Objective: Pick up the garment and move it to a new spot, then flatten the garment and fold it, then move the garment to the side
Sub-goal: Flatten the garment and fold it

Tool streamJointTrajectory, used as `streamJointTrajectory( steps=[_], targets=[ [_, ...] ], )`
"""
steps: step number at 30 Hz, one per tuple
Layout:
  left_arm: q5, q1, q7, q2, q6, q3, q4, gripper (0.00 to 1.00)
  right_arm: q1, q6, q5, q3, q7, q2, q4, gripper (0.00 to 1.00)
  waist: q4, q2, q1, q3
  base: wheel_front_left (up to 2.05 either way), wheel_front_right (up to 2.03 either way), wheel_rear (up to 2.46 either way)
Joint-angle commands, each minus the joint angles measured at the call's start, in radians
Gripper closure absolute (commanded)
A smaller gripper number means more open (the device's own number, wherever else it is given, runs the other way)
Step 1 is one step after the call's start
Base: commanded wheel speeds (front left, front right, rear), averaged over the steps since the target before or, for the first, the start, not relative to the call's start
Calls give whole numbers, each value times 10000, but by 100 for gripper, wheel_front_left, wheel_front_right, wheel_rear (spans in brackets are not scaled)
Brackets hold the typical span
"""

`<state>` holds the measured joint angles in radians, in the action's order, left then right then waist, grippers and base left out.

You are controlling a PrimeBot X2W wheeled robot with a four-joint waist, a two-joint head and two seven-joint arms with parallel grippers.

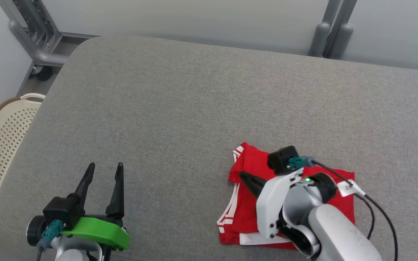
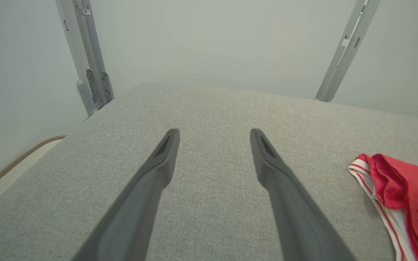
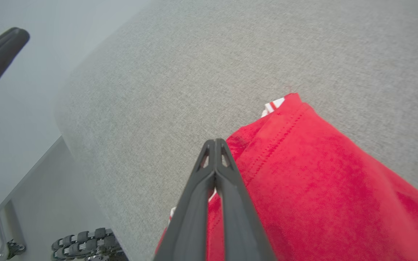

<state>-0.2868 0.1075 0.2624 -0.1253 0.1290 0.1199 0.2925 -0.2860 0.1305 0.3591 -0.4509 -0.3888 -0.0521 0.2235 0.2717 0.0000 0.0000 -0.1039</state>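
The garment (image 3: 303, 181) under the right gripper (image 3: 215, 145) looks like soft red knit cloth, matt and a bit fuzzy, with stitched hems and smooth white stripe trim. The padded top (image 1: 194, 108) around it is coarse grey woven fabric, also matt. Both grippers' fingers read as dark matt plastic, the left gripper (image 1: 105, 166) has a shiny green plastic cover (image 1: 96, 230) at its base, the right arm shell (image 1: 339, 232) is smooth glossy white plastic, and off the left gripper's outer side there's a cream perforated plastic basket (image 1: 2, 134) and a grey satin metal frame (image 1: 35, 40).
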Motion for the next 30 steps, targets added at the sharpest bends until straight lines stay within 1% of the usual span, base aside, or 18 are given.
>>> streamJointTrajectory(
  steps=[1,4,7,10,12,16,27,30],
  targets=[
    [46,-46,25,21,27,-35,-40,0,-5,-1,-213,395,-107,-90,-197,100,-26,0,0,15,0,0,0],
    [87,-78,25,33,27,8,-76,0,307,1,-628,1236,-346,-158,-571,100,-46,0,0,49,0,0,0],
    [76,-100,25,15,28,49,-100,0,657,1,-906,1845,-576,-130,-910,100,-67,0,0,66,0,0,0],
    [56,-87,25,-1,28,81,-139,0,905,-1,-1062,2068,-704,-110,-1050,100,-87,0,0,16,0,0,0],
    [48,-43,25,1,28,102,-172,0,935,1,-1096,2066,-723,-93,-931,100,-84,0,0,-49,0,0,0],
    [88,133,25,53,28,231,-245,0,607,-1,-1136,2038,-629,-62,-377,100,33,0,0,-239,0,0,0],
    [-30,346,25,194,28,577,-201,0,-735,-1,-1386,1975,-314,-8,1738,100,669,0,0,-672,0,0,0],
    [-72,358,25,225,29,605,-174,0,-941,-1,-1428,2004,-188,-3,2038,100,780,0,0,-729,0,0,0]
  ],
)
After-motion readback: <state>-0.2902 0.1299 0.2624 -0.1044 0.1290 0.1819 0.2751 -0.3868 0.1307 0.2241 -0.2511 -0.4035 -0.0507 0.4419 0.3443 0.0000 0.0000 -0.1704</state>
